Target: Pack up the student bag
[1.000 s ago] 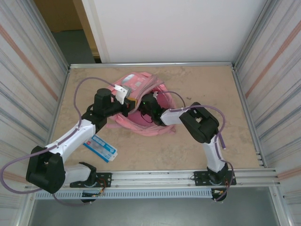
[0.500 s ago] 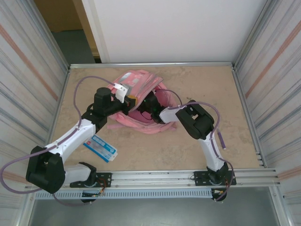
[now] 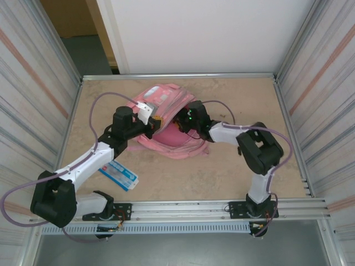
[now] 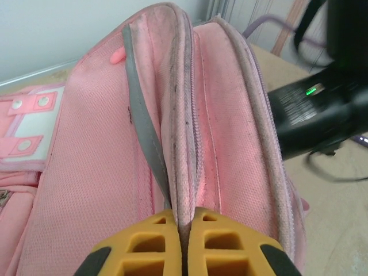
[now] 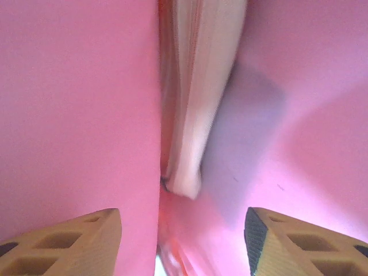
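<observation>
Big soft pink fabric backpack (image 3: 166, 130) sits on the beige tabletop (image 3: 238, 100), right btw both grippers. Left gripper (image 4: 183, 230) is pinched tight on the bag's zip rim. Right gripper (image 5: 183, 230) is poked inside the bag, jaws apart w/ nothing in them, and a blurry pale slab (image 5: 190, 115) is just ahead of it. Blue-white flat packet (image 3: 118, 174) lies well behind the left gripper, by its arm.
</observation>
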Controlling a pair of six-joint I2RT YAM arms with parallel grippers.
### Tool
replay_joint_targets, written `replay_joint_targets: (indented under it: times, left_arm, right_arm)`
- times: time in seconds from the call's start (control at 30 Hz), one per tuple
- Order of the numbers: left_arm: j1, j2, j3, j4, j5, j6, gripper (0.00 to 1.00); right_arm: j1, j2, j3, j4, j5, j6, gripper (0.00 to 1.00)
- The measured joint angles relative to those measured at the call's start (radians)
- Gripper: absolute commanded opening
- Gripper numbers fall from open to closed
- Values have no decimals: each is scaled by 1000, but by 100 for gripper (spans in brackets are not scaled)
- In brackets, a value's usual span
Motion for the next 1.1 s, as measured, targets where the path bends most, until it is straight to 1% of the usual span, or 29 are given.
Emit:
replay_joint_targets:
  times: [0.03, 0.1, 0.13, 0.17, 0.23, 0.27, 0.3, 0.33, 0.37, 0.4, 0.5, 0.57, 0.63, 0.7, 0.8, 0.9, 1.0, 1.1]
  left_arm:
    - [-2, 0, -8, 0, -3, 3, 27]
    - [-11, 0, -21, 3, -24, 2, 35]
    - [-19, 0, -26, 3, -36, -2, 38]
    - [-26, 0, -29, -1, -47, -3, 38]
    - [-47, 1, -29, -24, -69, -10, 41]
    - [-55, -1, -29, -37, -78, -14, 44]
    - [-66, -4, -31, -57, -93, -26, 51]
    - [-76, -13, -33, -77, -114, -39, 67]
    - [-85, -26, -35, -105, -138, -53, 89]
    - [-95, -44, -35, -140, -164, -68, 99]
    - [-117, -121, -35, -255, -228, -128, 99]
    - [-124, -171, -35, -329, -277, -186, 99]
    - [-118, -229, -36, -428, -347, -289, 99]
    - [-90, -279, -39, -521, -400, -394, 99]
    - [18, -352, -72, -632, -423, -504, 99]
    - [164, -383, -110, -731, -412, -584, 99]
    - [315, -371, -139, -822, -393, -658, 99]
    - [413, -318, -161, -874, -369, -722, 99]
  right_arm:
    - [-9, -49, -26, -37, -2, -21, 60]
    - [-29, -143, -70, -121, 3, -72, 63]
    - [-40, -189, -91, -167, 9, -102, 65]
    - [-50, -235, -109, -213, 18, -130, 67]
    - [-74, -338, -144, -317, 39, -192, 68]
    - [-82, -385, -155, -359, 47, -219, 68]
    - [-90, -436, -164, -406, 60, -250, 68]
    - [-94, -486, -169, -453, 70, -279, 68]
    - [-95, -529, -170, -493, 81, -309, 68]
    - [-94, -568, -170, -529, 84, -343, 67]
    - [-78, -651, -165, -617, 75, -464, 65]
    - [-39, -652, -141, -660, 50, -542, 64]
    - [40, -596, -81, -708, 21, -618, 63]
    - [127, -509, -11, -722, -8, -661, 62]
    - [256, -344, 82, -692, -64, -682, 58]
    - [362, -178, 148, -650, -127, -681, 57]
    - [440, -11, 235, -638, -169, -681, 56]
    - [484, 131, 329, -628, -201, -682, 55]
